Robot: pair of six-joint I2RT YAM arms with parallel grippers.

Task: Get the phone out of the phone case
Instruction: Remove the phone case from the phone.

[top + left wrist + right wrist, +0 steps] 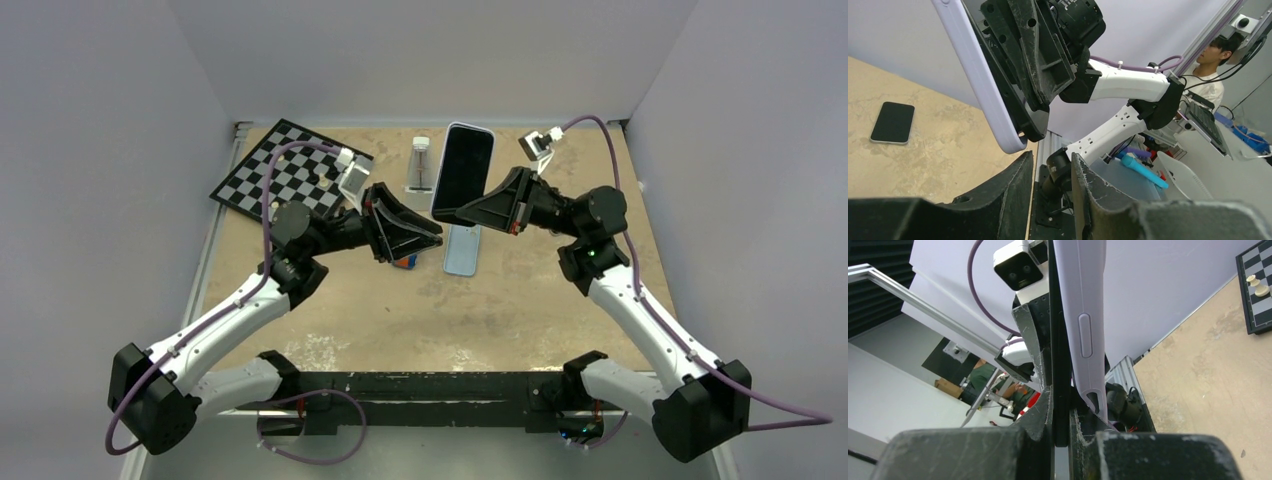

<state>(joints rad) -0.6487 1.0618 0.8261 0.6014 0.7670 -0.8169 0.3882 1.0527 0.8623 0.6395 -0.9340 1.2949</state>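
Note:
My right gripper (470,210) is shut on the lower end of a black phone (464,165) in a lavender case and holds it upright above the table. In the right wrist view the black phone (1060,390) sits between my fingers, and the case (1083,315) stands off it at the bottom corner, outside one finger. In the left wrist view the case (980,85) hangs just above my left gripper (1050,175), which is open and empty. In the top view my left gripper (432,238) is just left of the phone's lower end.
A second phone (462,250) lies flat on the table under the held one; another, black one shows in the left wrist view (893,122). A chessboard (290,170) with pieces lies at the back left. A small bottle (421,160) stands behind. A small coloured object (403,263) lies under my left gripper.

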